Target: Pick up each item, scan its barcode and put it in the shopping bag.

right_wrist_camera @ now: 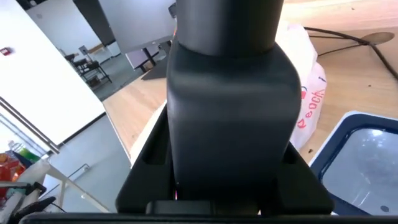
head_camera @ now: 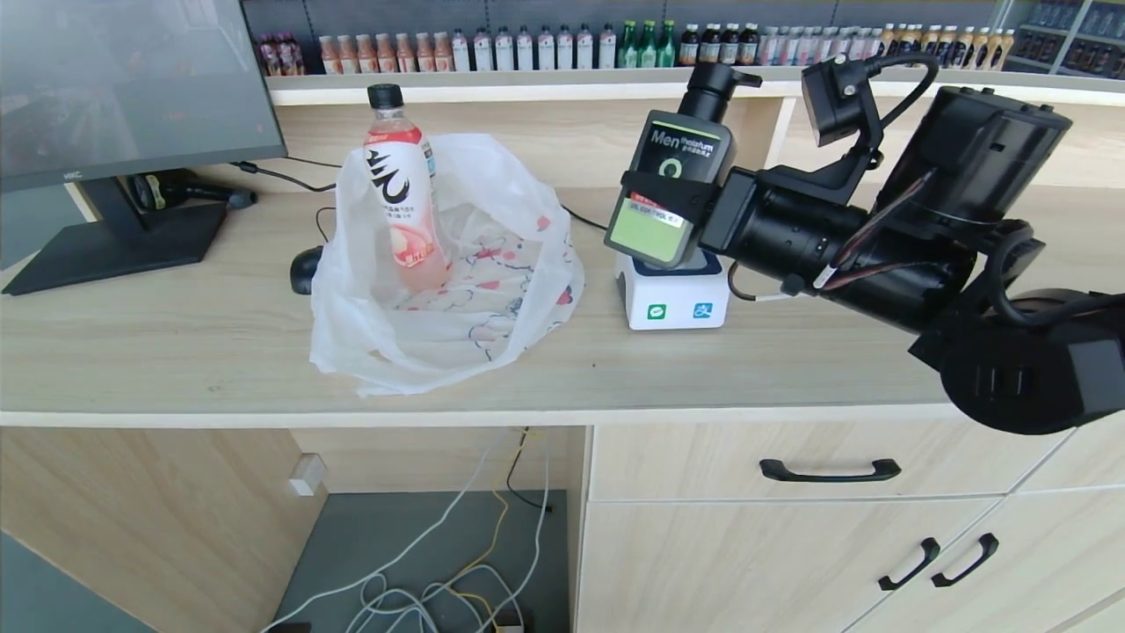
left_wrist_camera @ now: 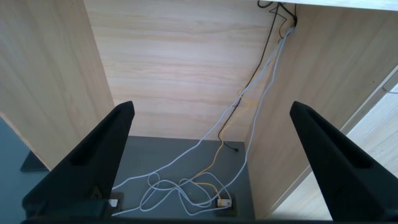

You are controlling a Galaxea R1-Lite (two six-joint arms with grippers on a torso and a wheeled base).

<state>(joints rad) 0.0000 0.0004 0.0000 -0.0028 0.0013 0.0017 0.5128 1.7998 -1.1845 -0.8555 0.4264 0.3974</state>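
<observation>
Head view: the right gripper point(head_camera: 670, 204) is clamped across the middle of a dark pump bottle point(head_camera: 684, 145), fingers closed tight on its sides; the bottle hangs tilted, pump uppermost, just above the white scanner box point(head_camera: 672, 306); that box stands on the bench point(head_camera: 176, 352), right of the middle and between the front and back edges. Left of the box, near it but apart, the white shopping bag point(head_camera: 518, 264) slumps open towards the front edge; a pink drink bottle point(head_camera: 406, 202) stands upright inside it, at the bag's rear left. A dark mouse point(head_camera: 303, 268) lies just beside the bag's left side; a monitor point(head_camera: 132, 79) fills the bench's rear left corner, with a handheld scanner point(head_camera: 176, 189) lying by its stand.

Right wrist view: the pump bottle point(right_wrist_camera: 230, 112) sits between the fingers, over the scanner box's point(right_wrist_camera: 367, 155) glass window.

Left wrist view: the left gripper point(left_wrist_camera: 211, 109) faces the recess below the bench, fingers spread wide with nothing between them; loose cables point(left_wrist_camera: 205, 186) lie on the floor beyond.
</observation>
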